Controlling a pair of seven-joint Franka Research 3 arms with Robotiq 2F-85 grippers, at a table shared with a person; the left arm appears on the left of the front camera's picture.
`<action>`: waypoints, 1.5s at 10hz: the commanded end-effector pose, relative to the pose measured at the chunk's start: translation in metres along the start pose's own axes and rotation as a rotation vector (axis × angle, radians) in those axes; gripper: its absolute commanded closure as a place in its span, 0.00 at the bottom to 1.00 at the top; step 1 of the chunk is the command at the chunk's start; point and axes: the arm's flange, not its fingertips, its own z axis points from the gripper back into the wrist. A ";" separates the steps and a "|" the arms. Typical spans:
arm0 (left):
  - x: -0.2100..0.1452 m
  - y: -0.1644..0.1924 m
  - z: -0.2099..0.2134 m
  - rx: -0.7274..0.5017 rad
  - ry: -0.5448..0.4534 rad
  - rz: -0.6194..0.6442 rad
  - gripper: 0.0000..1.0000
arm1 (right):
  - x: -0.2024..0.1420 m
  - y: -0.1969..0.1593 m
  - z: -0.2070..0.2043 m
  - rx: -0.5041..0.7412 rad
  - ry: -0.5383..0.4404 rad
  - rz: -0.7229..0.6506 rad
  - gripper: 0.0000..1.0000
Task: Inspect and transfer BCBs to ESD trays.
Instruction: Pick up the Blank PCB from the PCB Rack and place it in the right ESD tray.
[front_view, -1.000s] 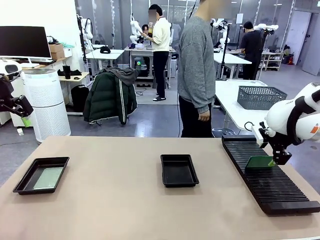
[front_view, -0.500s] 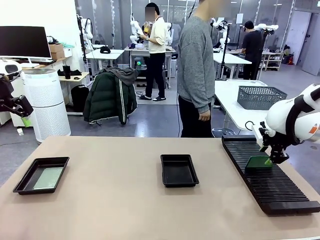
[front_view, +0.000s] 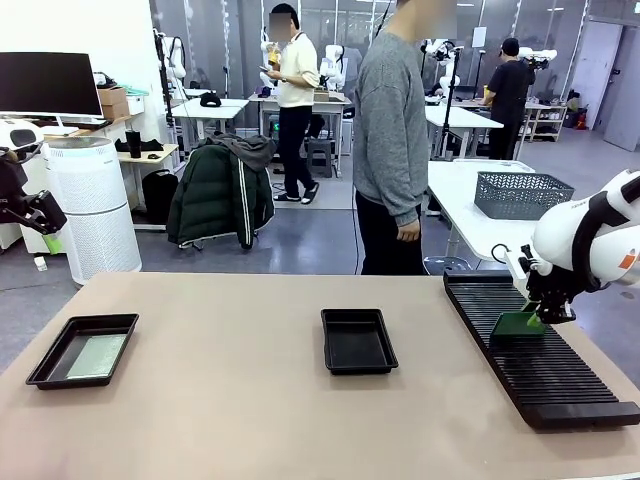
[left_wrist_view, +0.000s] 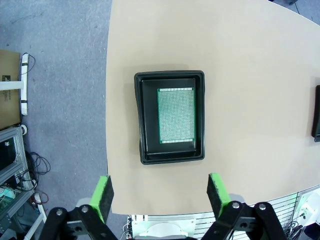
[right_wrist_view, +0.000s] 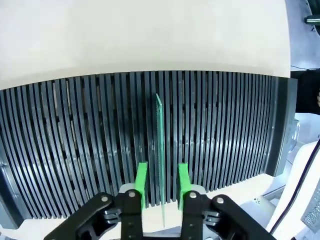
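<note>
One BCB (left_wrist_view: 176, 115) lies flat in the left ESD tray (left_wrist_view: 142, 120), also at the table's left (front_view: 82, 350). High above it my left gripper (left_wrist_view: 160, 190) hangs open and empty. The middle ESD tray (front_view: 358, 340) holds nothing. A second BCB (right_wrist_view: 159, 135) stands on edge in a slot of the black ribbed rack (right_wrist_view: 75, 130). My right gripper (right_wrist_view: 161, 182) straddles its near edge, with a narrow gap showing between each green pad and the board. In the front view the right gripper (front_view: 540, 312) sits at this board (front_view: 515, 325), over the rack.
The long black rack (front_view: 535, 350) runs along the table's right side. A person in a grey sweater (front_view: 392, 130) stands at the far edge. A grey mesh basket (front_view: 522, 194) sits on another table behind. My left arm (front_view: 25, 205) stays off the table's left end.
My right gripper has crept slightly up and to the left along the standing board, which stays in its slot. The left arm has not moved.
</note>
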 end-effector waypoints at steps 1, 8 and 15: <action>0.000 0.001 -0.001 0.000 -0.001 -0.005 0.00 | -0.005 0.005 -0.008 -0.031 -0.005 0.016 0.67; 0.000 0.001 -0.001 0.000 -0.001 -0.005 0.00 | -0.002 0.009 -0.008 -0.042 -0.002 0.004 1.00; 0.000 0.001 -0.001 0.000 -0.001 -0.005 0.00 | 0.001 0.003 -0.002 -0.004 0.002 0.003 1.00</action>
